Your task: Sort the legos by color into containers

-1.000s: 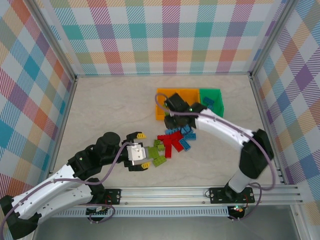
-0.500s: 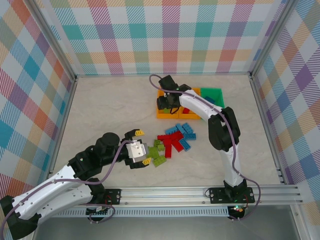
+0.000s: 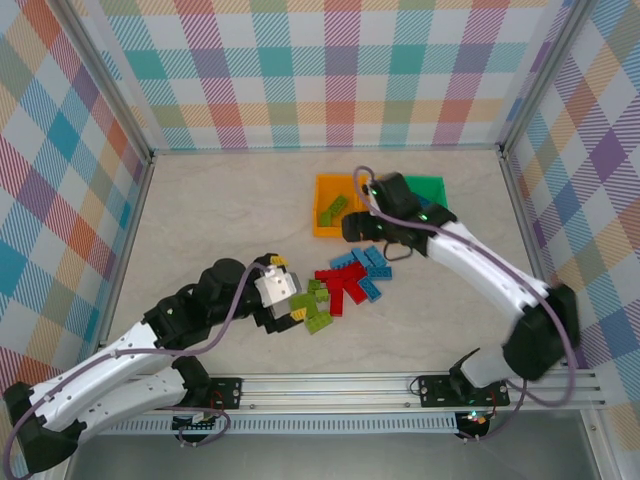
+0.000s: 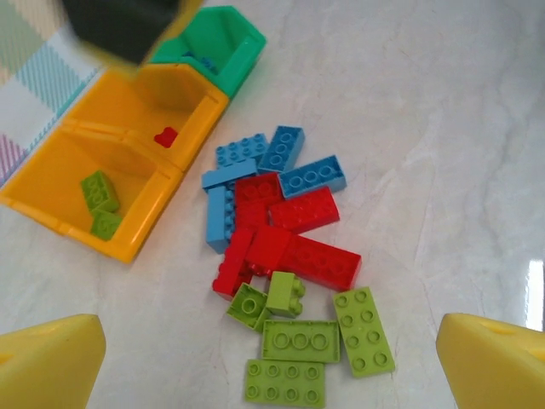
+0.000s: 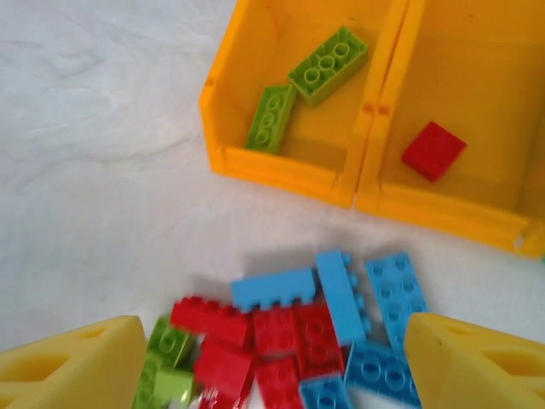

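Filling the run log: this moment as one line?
left gripper open over loose lime green plastic bricks | right gripper open, empty | left orange plastic bin: two lime bricks | middle orange bin: one red brick

It was a robot test cell. Checked walls [image 3: 330, 70] and aluminium rails [image 3: 330, 385] boxed in the marbled worktop [image 3: 220, 215].

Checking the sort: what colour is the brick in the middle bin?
The brick is red; right wrist view shows it best.
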Action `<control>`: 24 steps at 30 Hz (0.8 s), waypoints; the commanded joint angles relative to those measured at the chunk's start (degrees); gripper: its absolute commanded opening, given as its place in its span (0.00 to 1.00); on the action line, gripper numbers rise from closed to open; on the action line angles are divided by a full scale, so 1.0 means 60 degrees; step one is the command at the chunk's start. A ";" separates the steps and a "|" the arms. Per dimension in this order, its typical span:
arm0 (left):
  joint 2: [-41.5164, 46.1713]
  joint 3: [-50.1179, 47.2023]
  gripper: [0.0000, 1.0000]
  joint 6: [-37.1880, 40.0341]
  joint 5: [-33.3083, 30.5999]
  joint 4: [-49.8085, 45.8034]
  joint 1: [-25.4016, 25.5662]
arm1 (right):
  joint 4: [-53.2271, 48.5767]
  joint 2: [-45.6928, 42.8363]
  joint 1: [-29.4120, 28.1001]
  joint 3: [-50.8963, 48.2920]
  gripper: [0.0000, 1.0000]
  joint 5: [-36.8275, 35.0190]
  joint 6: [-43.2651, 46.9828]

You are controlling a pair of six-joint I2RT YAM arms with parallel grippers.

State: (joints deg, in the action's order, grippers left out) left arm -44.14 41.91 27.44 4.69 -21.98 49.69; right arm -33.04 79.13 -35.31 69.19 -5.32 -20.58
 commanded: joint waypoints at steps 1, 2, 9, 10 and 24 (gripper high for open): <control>-0.0695 0.1580 1.00 -0.2671 -0.1061 -0.0724 -0.0112 | -0.0238 -0.1635 -0.0107 -0.1389 0.80 0.0702 -0.0770; -0.1024 0.2060 1.00 -0.3596 -0.1537 -0.1196 -0.0113 | -0.0480 -0.2146 -0.0198 -0.1714 0.80 0.0749 -0.0938; -0.2477 0.2328 0.94 -1.0443 -0.2760 -0.2095 -0.0116 | -0.3239 -0.3693 -0.1286 -0.2286 0.81 0.0894 -0.1982; -0.2533 0.1962 0.92 -1.1377 -0.2759 -0.1759 -0.0121 | -0.3500 -0.3637 -0.1470 -0.2186 0.81 0.0961 -0.1990; -0.5336 0.1208 0.79 -1.4573 -0.3500 -0.1550 -0.0127 | -0.3467 -0.3307 -0.2054 -0.2015 0.84 0.1371 -0.1898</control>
State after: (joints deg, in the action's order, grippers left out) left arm -74.11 49.69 -55.42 -13.87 -31.05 49.34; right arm -54.08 60.27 -47.33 56.36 2.46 -30.98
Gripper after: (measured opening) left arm 0.801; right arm 0.834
